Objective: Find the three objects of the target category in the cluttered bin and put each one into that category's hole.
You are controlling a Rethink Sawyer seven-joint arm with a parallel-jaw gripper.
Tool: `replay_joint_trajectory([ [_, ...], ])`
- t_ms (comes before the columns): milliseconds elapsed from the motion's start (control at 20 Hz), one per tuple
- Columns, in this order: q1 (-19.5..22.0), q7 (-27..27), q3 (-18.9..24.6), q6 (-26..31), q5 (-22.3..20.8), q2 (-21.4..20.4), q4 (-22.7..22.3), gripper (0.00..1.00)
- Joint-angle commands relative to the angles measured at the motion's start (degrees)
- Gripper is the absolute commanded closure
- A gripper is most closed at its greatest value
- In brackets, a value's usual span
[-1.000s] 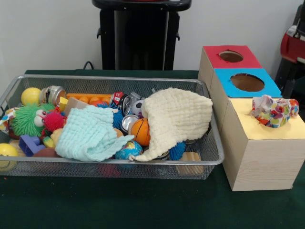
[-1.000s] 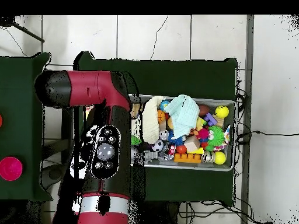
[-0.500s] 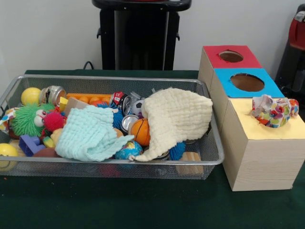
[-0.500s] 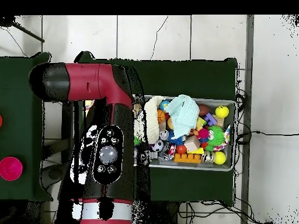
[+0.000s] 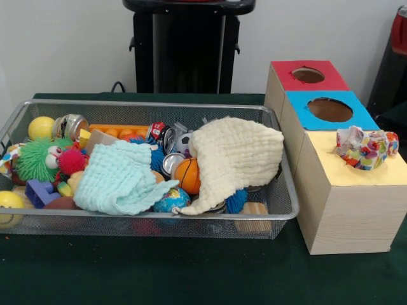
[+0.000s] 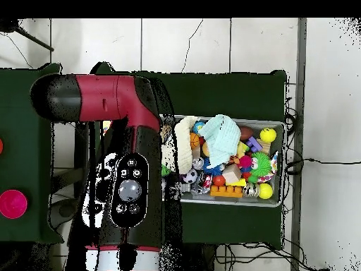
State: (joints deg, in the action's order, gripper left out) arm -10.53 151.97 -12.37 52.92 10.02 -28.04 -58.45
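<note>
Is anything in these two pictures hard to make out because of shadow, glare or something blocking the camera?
Front view: even light, no strong glare; the cream cloth and mint cloth hide toys beneath them, and the mesh bin wall veils the lowest items. Overhead view: the red and black arm covers the boxes and the bin's near end, and the toys look tiny; the gripper shows in neither.

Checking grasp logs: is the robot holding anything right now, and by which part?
Cannot be told: neither view shows the gripper, only the arm.
</note>
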Motion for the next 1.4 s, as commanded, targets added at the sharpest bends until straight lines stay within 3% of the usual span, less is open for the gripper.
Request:
replay_joint_trajectory([
  [50, 0.75, 6.35, 2.7, 2.91, 1.24, -0.81, -6.57, 1.0],
  [650, 0.97, 5.36, 2.68, -0.52, 0.47, -2.11, -10.62, 1.0],
  [900, 2.18, 3.59, 4.75, -4.29, 1.24, -2.09, -14.8, 1.0],
  [1400, 2.49, 1.9, 4.82, -5.88, -0.05, -1.74, -16.64, 1.0],
])
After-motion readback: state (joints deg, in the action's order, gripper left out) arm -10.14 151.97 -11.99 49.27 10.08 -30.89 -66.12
